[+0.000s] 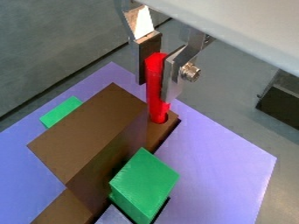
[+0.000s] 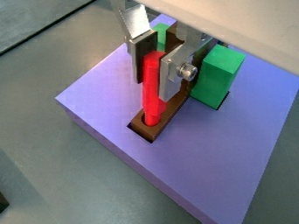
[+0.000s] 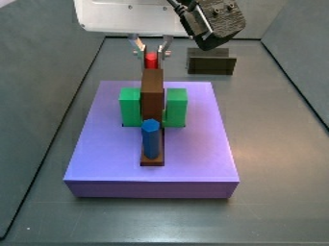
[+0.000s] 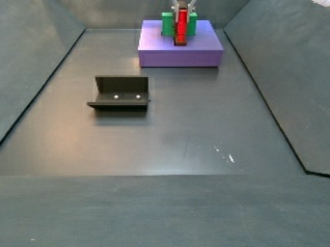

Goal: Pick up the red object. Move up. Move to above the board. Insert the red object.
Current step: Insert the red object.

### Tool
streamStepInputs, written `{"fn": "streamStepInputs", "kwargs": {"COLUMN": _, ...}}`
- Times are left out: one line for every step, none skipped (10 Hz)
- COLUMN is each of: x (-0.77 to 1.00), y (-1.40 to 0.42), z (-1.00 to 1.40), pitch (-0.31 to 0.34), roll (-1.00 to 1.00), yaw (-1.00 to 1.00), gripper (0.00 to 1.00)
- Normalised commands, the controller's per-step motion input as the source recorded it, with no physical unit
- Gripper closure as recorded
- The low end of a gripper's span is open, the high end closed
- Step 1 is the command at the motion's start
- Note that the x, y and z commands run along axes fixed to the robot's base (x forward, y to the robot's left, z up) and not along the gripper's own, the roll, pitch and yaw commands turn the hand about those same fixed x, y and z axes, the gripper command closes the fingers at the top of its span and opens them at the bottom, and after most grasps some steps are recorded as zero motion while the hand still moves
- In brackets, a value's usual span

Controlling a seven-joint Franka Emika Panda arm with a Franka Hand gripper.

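So the hand is sitting over the far end of the board, with its silver fingers squeezing the red peg around its upper half. The peg is standing upright, and in both wrist views its bottom end is sitting down in the slot at the end of the brown centre piece, so it looks like the insert is basically happening or nearly done.

Handling-wise, I'm guessing this thing is light and rigid, probably smooth plastic, so it could slip or tilt between flat pads if the hold isn't square. Holding it high on the shaft like this seems right: it leaves the lower end free to go into the slot.

Green blocks are flanking the brown piece, and the blue peg is standing at the opposite end. The fixture is off on the worktop, well apart.
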Motion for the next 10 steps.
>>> {"fn": "streamStepInputs", "kwargs": {"x": 0.0, "y": 0.0, "z": -0.1, "pitch": 0.0, "roll": 0.06, "yaw": 0.0, "gripper": 1.0}}
{"fn": "streamStepInputs", "kwargs": {"x": 0.0, "y": 0.25, "z": -0.51, "pitch": -0.03, "roll": -0.18, "yaw": -0.15, "gripper": 1.0}}
{"fn": "streamStepInputs", "kwargs": {"x": -0.01, "y": 0.08, "z": -0.48, "pitch": -0.063, "roll": -0.06, "yaw": -0.04, "gripper": 1.0}}
{"fn": "streamStepInputs", "kwargs": {"x": -0.06, "y": -0.03, "z": -0.51, "pitch": -0.08, "roll": 0.03, "yaw": 0.0, "gripper": 1.0}}
{"fn": "streamStepInputs", "kwargs": {"x": -0.07, "y": -0.07, "z": -0.59, "pitch": -0.084, "roll": 0.04, "yaw": 0.0, "gripper": 1.0}}
{"fn": "streamStepInputs", "kwargs": {"x": 0.0, "y": 0.0, "z": -0.69, "pitch": -0.056, "roll": -0.08, "yaw": -0.02, "gripper": 1.0}}
{"fn": "streamStepInputs", "kwargs": {"x": 0.07, "y": 0.0, "z": -0.45, "pitch": -0.013, "roll": -0.33, "yaw": 0.0, "gripper": 1.0}}
{"fn": "streamStepInputs", "kwargs": {"x": 0.1, "y": 0.41, "z": -0.58, "pitch": 0.0, "roll": -0.28, "yaw": -0.25, "gripper": 1.0}}
{"fn": "streamStepInputs", "kwargs": {"x": 0.01, "y": 0.0, "z": -0.53, "pitch": -0.036, "roll": -0.25, "yaw": 0.0, "gripper": 1.0}}
{"fn": "streamStepInputs", "kwargs": {"x": 0.07, "y": -0.17, "z": -0.39, "pitch": -0.006, "roll": -0.26, "yaw": 0.0, "gripper": 1.0}}
